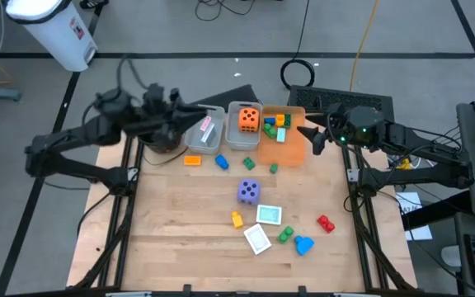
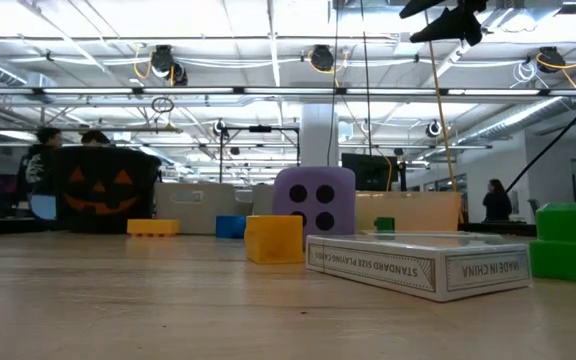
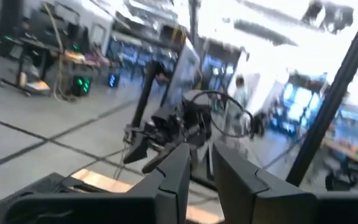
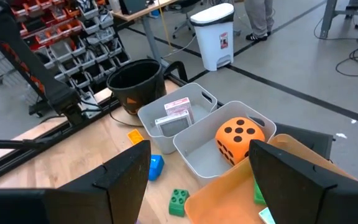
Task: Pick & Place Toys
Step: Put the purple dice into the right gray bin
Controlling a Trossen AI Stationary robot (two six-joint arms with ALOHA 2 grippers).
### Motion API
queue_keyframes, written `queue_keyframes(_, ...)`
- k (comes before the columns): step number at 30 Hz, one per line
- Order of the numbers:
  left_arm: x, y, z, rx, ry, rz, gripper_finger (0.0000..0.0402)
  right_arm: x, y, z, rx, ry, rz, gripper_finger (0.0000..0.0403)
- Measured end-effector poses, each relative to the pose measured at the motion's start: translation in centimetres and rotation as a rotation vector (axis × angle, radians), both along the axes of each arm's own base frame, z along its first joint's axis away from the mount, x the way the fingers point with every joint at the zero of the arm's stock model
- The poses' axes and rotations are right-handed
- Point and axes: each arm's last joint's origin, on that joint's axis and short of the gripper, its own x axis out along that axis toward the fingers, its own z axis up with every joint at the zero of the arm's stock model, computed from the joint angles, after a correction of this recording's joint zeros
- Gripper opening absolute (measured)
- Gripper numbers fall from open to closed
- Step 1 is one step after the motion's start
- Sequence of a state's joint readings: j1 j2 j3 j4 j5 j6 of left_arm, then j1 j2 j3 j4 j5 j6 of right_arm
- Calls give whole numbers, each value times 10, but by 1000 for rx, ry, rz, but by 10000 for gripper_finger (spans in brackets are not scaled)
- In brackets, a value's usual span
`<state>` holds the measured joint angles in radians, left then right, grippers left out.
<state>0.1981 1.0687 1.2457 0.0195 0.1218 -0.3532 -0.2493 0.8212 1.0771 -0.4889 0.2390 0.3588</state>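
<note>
My left gripper (image 1: 195, 107) is shut and empty, raised above the black pot (image 1: 165, 140) and the left grey bin (image 1: 206, 132); the left wrist view (image 3: 201, 155) shows it too. My right gripper (image 1: 308, 137) is open and empty, high over the right edge of the orange bin (image 1: 291, 150). An orange die (image 1: 249, 118) lies in the middle grey bin. A purple die (image 1: 248, 191), a teal card (image 1: 269, 214), a white card (image 1: 257, 239) and small blocks lie on the table. Cards (image 4: 174, 117) lie in the left grey bin.
Loose blocks lie on the table: orange (image 1: 192, 160), blue (image 1: 222, 162), green (image 1: 272, 167), yellow (image 1: 237, 219), red (image 1: 326, 223), green (image 1: 285, 235), blue (image 1: 303, 244). The orange bin holds several blocks (image 1: 277, 124). The bins and the pot stand along the far edge.
</note>
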Motion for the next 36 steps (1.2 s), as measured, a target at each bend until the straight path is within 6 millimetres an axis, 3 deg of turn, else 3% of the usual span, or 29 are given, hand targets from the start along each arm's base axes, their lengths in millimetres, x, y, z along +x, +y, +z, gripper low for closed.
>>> queue_keyframes(6,-36,-8,-41,-49,-49,107,72,4,-1,-2,1,10,-2,263)
queue_keyframes(11,-44,-9,-66,-119,-17,126,72,10,-3,-4,1,21,-2,263)
queue_keyframes(19,-34,-7,-76,-133,12,130,72,23,-6,-3,-6,-14,5,263)
queue_keyframes(27,-12,-8,-83,-110,18,51,79,31,-7,-5,3,-16,35,263)
queue_keyframes(30,-2,-11,-85,-112,11,3,107,31,-6,-5,2,-13,53,263)
queue_keyframes(36,20,-17,-88,-181,-68,-87,205,29,-3,-3,1,-24,149,263)
